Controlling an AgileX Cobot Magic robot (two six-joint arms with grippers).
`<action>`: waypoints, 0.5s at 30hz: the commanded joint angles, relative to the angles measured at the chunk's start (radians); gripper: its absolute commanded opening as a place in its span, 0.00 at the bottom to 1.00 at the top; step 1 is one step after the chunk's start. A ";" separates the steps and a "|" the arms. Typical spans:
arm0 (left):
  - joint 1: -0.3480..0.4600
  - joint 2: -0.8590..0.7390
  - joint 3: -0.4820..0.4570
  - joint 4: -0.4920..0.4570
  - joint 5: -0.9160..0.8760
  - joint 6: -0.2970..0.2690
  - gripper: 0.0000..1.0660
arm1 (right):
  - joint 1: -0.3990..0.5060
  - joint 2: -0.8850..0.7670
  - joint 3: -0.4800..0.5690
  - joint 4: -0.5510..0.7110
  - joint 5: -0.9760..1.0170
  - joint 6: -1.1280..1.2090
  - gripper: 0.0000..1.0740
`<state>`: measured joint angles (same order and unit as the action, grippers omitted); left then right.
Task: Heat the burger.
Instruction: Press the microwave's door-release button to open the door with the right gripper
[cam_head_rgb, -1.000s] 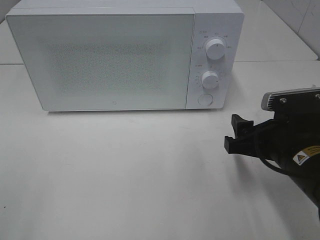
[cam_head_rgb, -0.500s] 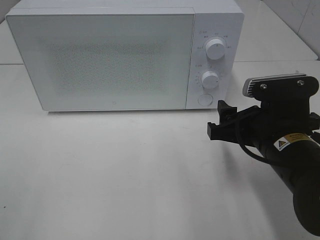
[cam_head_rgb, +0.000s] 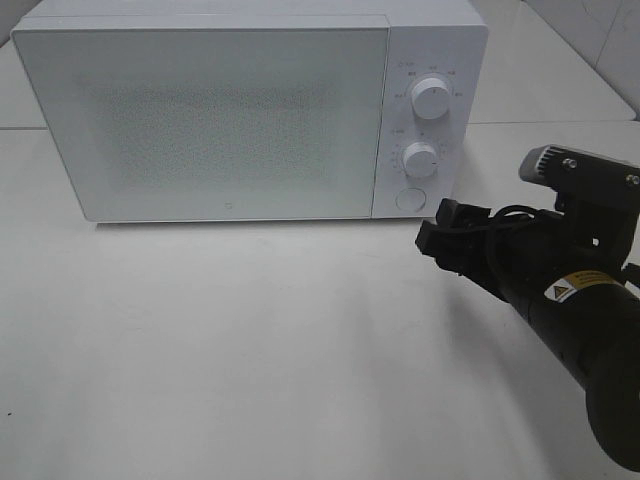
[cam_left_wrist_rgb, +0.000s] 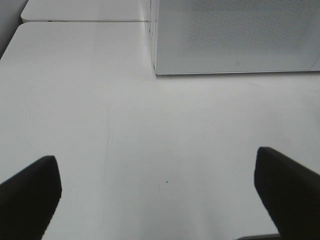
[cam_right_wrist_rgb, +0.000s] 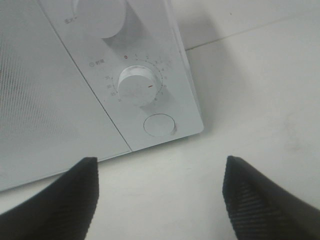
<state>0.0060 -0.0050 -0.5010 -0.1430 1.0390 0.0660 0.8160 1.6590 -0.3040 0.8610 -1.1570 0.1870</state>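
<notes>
Got a white microwave at 11 o'clock on the surface, door shut and frosted, so can't tell where the burger is. Over at 3 o'clock, right pincer with fingers apart, nothing between, aimed at the round button under the lower dial. Then left pincer, spread wide above the surface, gripping nothing.

A plain white bench lies under the right fingers, a seam crossing it beyond them. White tiles show farther off, under soft, even light.
</notes>
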 joint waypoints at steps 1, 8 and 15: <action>0.001 -0.022 0.006 -0.006 -0.003 -0.001 0.97 | 0.002 -0.003 -0.005 -0.001 0.027 0.276 0.56; 0.001 -0.022 0.006 -0.006 -0.003 -0.001 0.97 | 0.002 -0.003 -0.005 -0.008 0.073 0.757 0.42; 0.001 -0.022 0.006 -0.006 -0.003 -0.001 0.97 | 0.002 -0.003 -0.005 -0.008 0.099 1.016 0.23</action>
<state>0.0060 -0.0050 -0.5010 -0.1430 1.0390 0.0660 0.8160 1.6590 -0.3040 0.8600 -1.0610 1.1600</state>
